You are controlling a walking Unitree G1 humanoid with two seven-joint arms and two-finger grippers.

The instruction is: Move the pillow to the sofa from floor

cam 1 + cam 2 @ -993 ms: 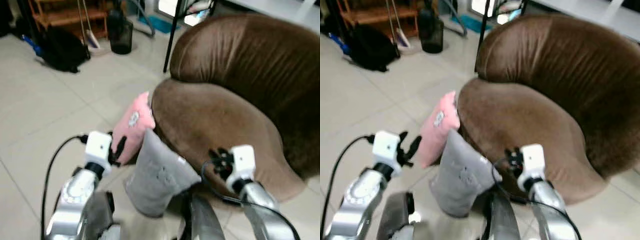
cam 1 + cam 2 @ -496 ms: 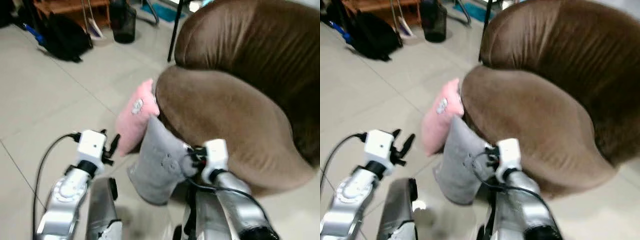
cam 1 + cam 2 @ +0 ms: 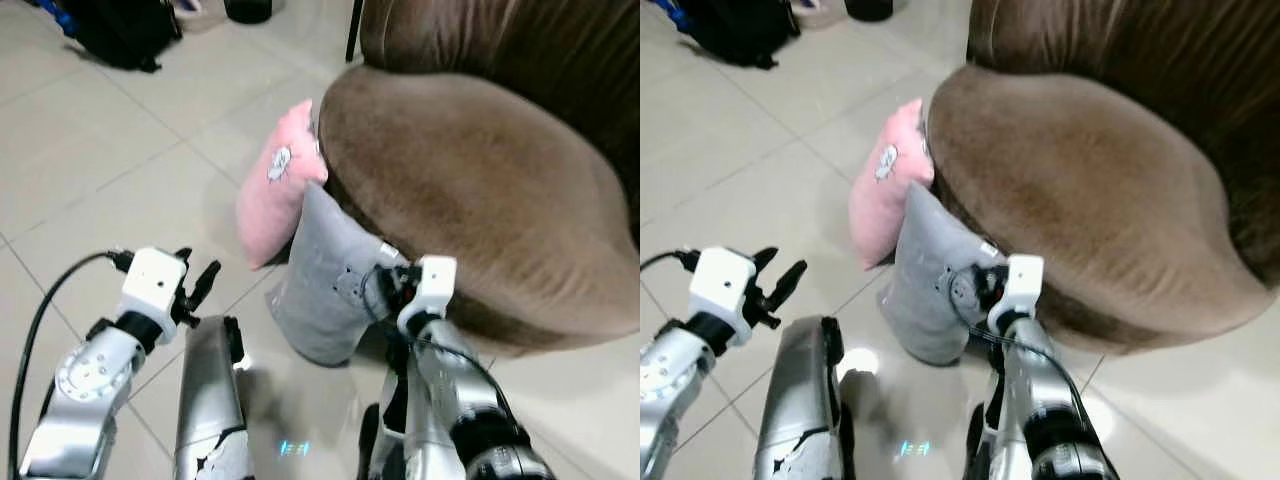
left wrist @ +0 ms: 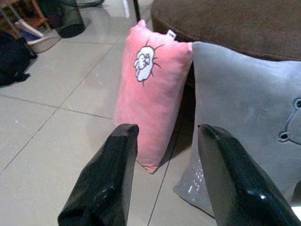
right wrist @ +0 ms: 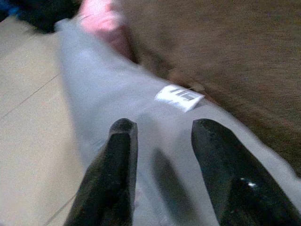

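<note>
on the far left a black bag (image 3: 115, 30) sits on the pale tiled floor (image 3: 90, 170), well apart from the work. nearer you, the left gripper (image 3: 197, 290) hovers above the tiles with its jaws spread and nothing between them; through its wrist camera you look along the fingers (image 4: 106, 183) at both cushions.

next comes a soft pink rectangular pillow with a small white cartoon patch (image 3: 278, 185), standing on edge on the floor and leaning against the front of the sofa. just beside it, touching it, a plush grey pillow with a stitched bear face (image 3: 325, 280) leans on the sofa too, its lower edge on the tiles.

the right gripper (image 3: 980, 288) is at the grey pillow's upper part, close to its white label (image 5: 179, 96); its jaws are spread, straddling the fabric, and you cannot tell whether they touch it yet.

to the right the rounded brown velvet sofa (image 3: 480, 170) fills the scene, its seat bare.

you appear to be at the reach-and-grasp step: neither pillow is lifted. the next move likely calls for pinching the grey pillow's top edge firmly, then raising it clear of the seat rim and setting it on the cushion. soft fabric may slip, so take a deep bite.
</note>
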